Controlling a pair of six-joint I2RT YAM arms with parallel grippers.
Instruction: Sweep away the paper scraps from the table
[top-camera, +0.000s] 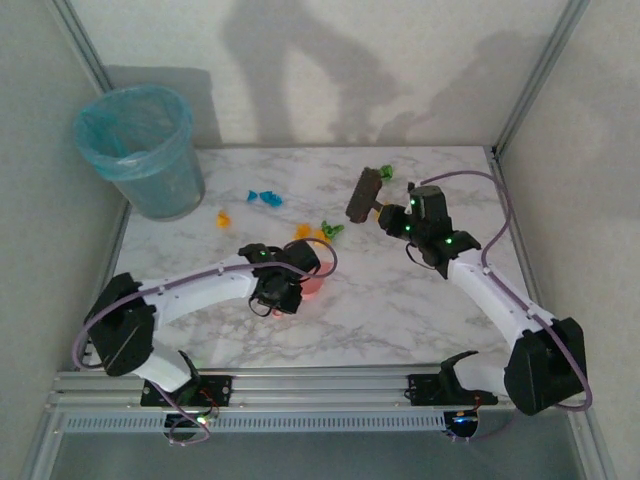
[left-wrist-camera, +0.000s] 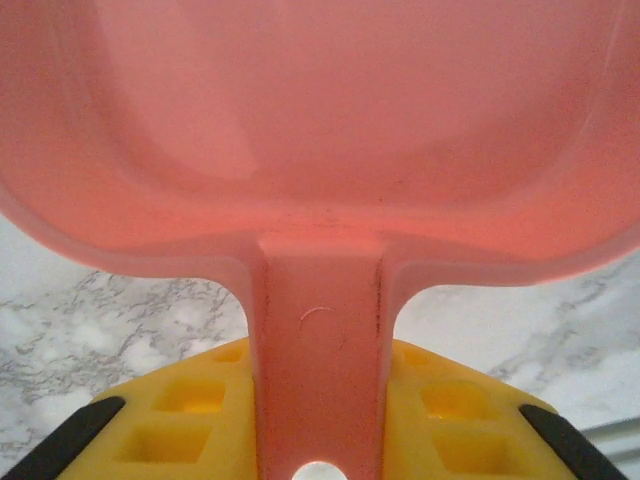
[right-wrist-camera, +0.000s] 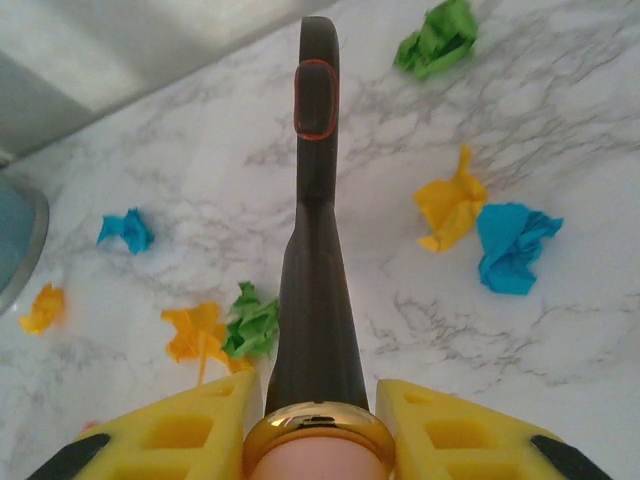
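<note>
Right wrist view is showing the right pincer (right-wrist-camera: 318, 410) gripping a dark brush (right-wrist-camera: 315, 250) by its gold collar. Its yellow fingers (right-wrist-camera: 170, 440) are pressing in on either side, parted only as far as the collar needs. The brush is reaching straight ahead of the pincer over the table (right-wrist-camera: 560, 370); I cannot tell whether its tip is touching the marble. The paper scraps (right-wrist-camera: 452, 205) are lying ahead of this pincer on both sides of the brush. A yellow one and a blue one (right-wrist-camera: 512, 245) are sitting just beside each other on the view's right, with a green one (right-wrist-camera: 440, 38) farther out. On the other side, an orange wad (right-wrist-camera: 195, 335) and a green wad (right-wrist-camera: 252, 320) are lying close against the handle near the fingers, with blue (right-wrist-camera: 127, 230) and orange (right-wrist-camera: 42, 308) bits beyond.

Left wrist view is showing the left pincer (left-wrist-camera: 320, 400) clamping the handle of a pink dustpan (left-wrist-camera: 320, 150), whose pan is spreading wide ahead of the fingers.

Top external view is showing orange (top-camera: 305, 232) and green (top-camera: 332, 229) scraps lying just beyond the left pincer, and a lined bin (top-camera: 140, 150) standing well apart from it.
</note>
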